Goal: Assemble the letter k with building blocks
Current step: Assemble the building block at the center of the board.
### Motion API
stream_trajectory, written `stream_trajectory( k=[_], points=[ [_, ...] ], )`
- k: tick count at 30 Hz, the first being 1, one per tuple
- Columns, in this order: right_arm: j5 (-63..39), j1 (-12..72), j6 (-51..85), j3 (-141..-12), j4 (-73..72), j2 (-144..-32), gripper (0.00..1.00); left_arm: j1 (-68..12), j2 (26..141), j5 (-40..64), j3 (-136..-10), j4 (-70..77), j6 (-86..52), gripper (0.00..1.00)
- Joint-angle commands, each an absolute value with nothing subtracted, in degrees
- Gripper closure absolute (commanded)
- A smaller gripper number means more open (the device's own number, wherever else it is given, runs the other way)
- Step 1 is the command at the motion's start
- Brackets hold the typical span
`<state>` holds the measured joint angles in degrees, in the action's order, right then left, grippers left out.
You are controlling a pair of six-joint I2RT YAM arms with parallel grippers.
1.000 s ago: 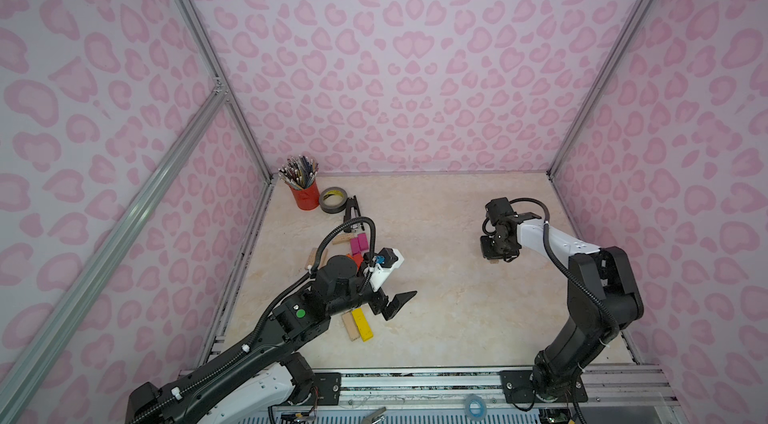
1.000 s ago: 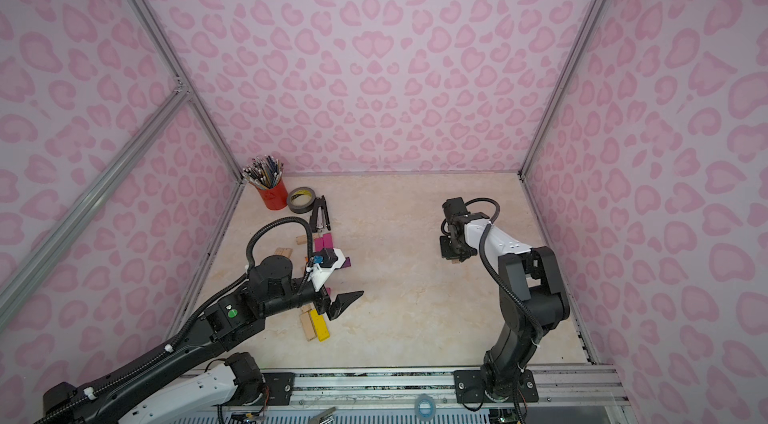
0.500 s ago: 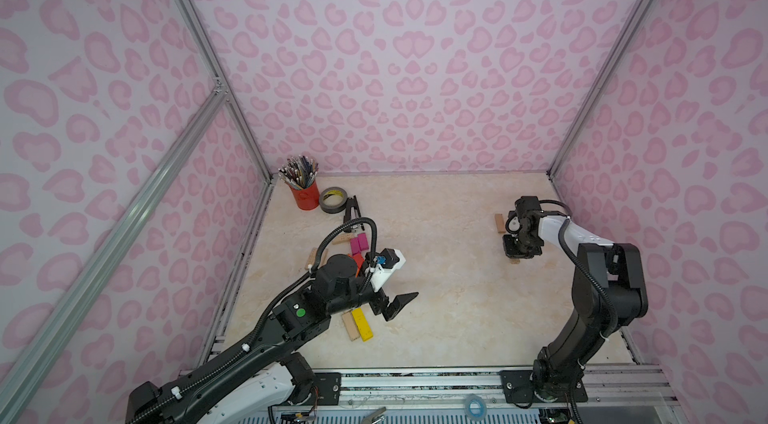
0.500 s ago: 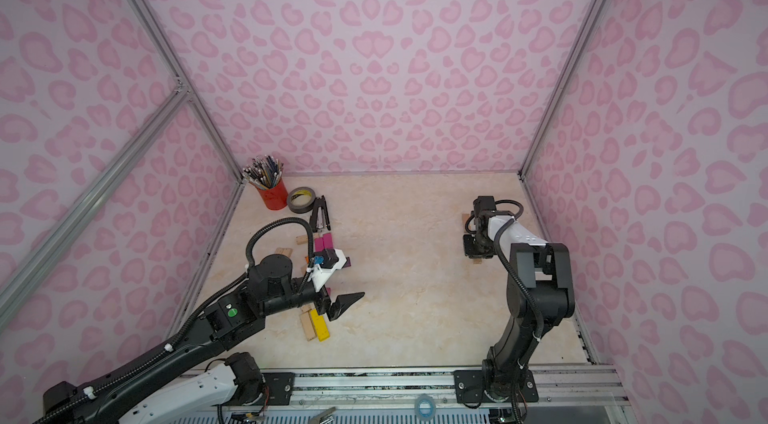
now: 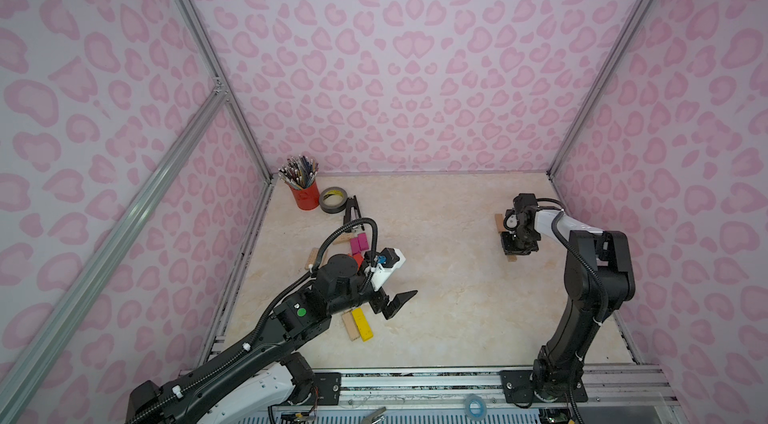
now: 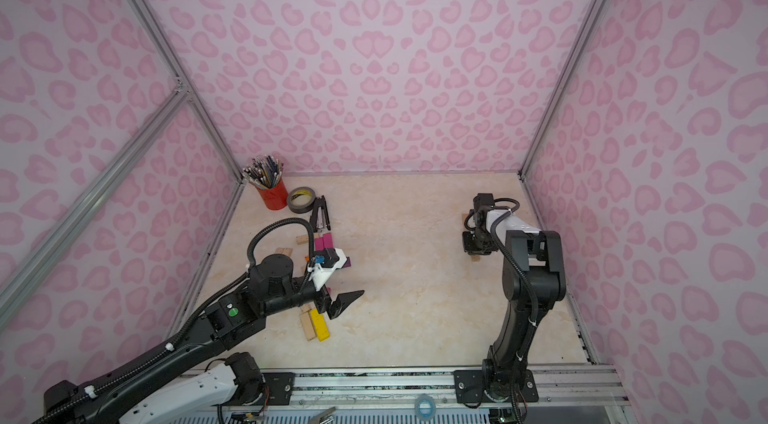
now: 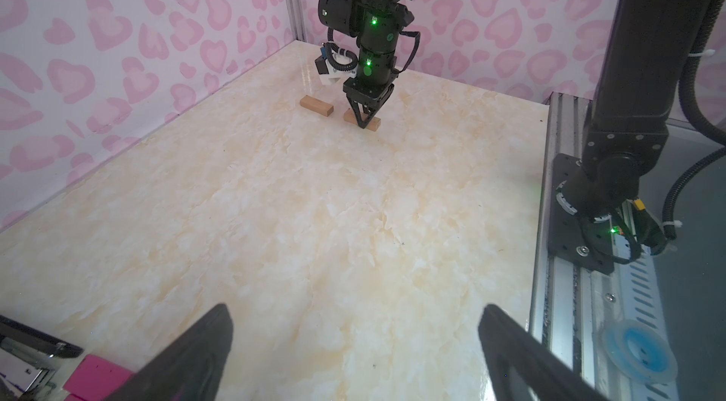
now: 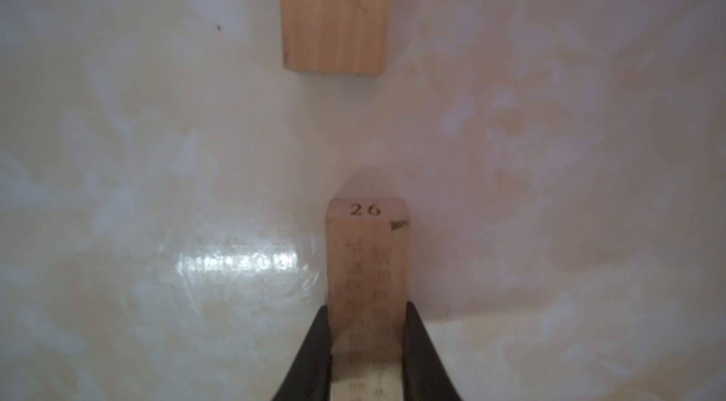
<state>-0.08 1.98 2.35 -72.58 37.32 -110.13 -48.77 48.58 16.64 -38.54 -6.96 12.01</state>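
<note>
Numbered block (image 8: 367,261): a plain light-wood bar, right of centre in both top views and low at the table (image 5: 457,276). Only its near end (image 5: 512,259) shows there, under the gripper. Whether it rests on the surface cannot be told.
Writing: "26" is printed in dark figures on the block's end face. Fainter print runs along its upper face, too blurred to read.
Right gripper (image 8: 367,312): closed tight on the numbered block, with one black finger (image 8: 314,352) against each long side. In the left wrist view it points straight down (image 7: 363,120).
Second plain block (image 8: 334,10): lies flat beyond the "26" end, roughly in line with it, with a clear gap between. In a top view it sits just up and left of the right gripper (image 5: 499,222).
Left gripper (image 7: 353,308): jaws spread wide with nothing between them, above bare table. It is lower centre-left in a top view (image 5: 395,303).
Loose blocks: a yellow block (image 5: 362,324) lies side by side with a wood bar (image 5: 350,326), just below the left gripper. Magenta blocks (image 5: 358,243) and a purple block (image 6: 348,262) lie higher up, partly hidden by the arm.
Stapler (image 5: 352,210): black, above the magenta blocks.
Tape roll (image 5: 333,199): dark, with a yellow inner label too small to read. It lies beside a red cup (image 5: 305,193) of pencils in the back-left corner.
</note>
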Motion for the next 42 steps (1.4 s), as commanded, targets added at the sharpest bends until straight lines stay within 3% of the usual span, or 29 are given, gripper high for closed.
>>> stream_trajectory(
  k=[1, 10, 22, 42],
  points=[
    [-2.5, 2.1, 2.7, -72.9, 36.9, -111.7, 0.7, -48.8, 48.7, 16.2, -38.7, -5.8, 12.0, 0.0],
    [-3.4, 2.2, 3.3, -74.1, 36.9, -111.5, 0.62, -48.8, 49.5, 15.6, -38.8, -5.7, 11.7, 0.0],
    [-2.1, 2.2, 3.9, -74.4, 36.7, -111.4, 0.71, -48.7, 50.0, 15.2, -38.8, -5.6, 11.8, 0.0],
    [-2.7, 2.5, 5.0, -76.9, 36.6, -114.5, 0.71, -48.8, 50.2, 14.2, -38.2, -5.3, 11.8, 0.0]
  ],
)
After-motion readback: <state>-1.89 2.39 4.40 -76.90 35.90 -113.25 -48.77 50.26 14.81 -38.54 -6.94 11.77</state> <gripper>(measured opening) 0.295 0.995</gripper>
